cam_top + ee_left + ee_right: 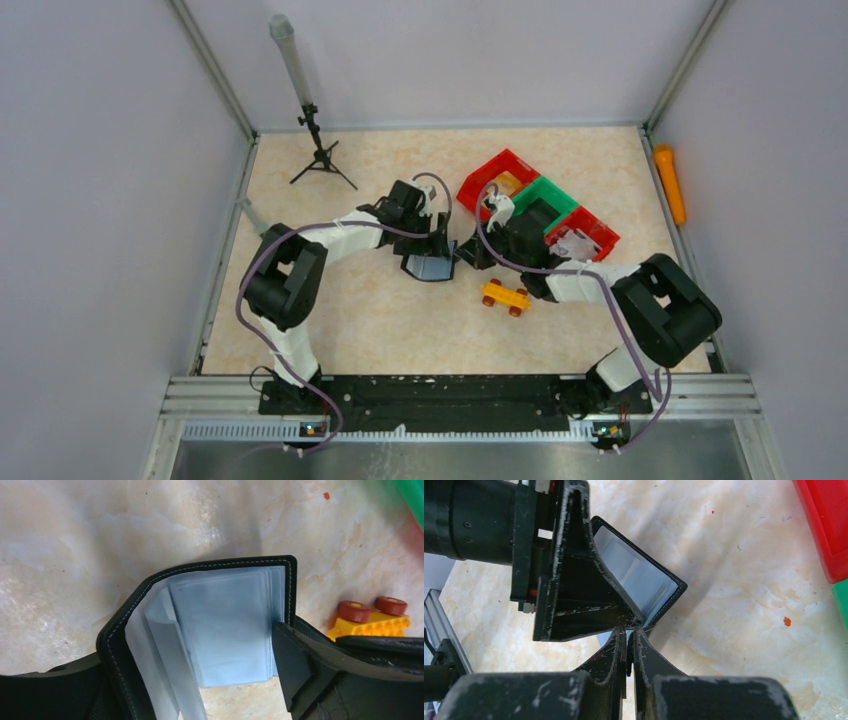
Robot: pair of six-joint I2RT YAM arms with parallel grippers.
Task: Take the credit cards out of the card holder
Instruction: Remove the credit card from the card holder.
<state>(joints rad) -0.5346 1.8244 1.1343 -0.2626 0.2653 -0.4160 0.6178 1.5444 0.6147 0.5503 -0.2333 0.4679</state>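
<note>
Card holder (pixel 220 630) open on table (pixel 350 330), left gripper (pixel 433 250) spread wide around it, right gripper (pixel 629 635) pinched closed at its edge

Pale grey walls (pixel 100 150), beige marbled tabletop (pixel 400 335)

I'm looking at the card holder (pixel 430 267), near the middle of the table (pixel 300 330). It's splayed open, with a black cover, pale stitching along the edge and the inner side facing up. Pale blue clear sleeves (pixel 225 630) fan out inside like pages. I can't tell whether credit cards sit in them.
</note>
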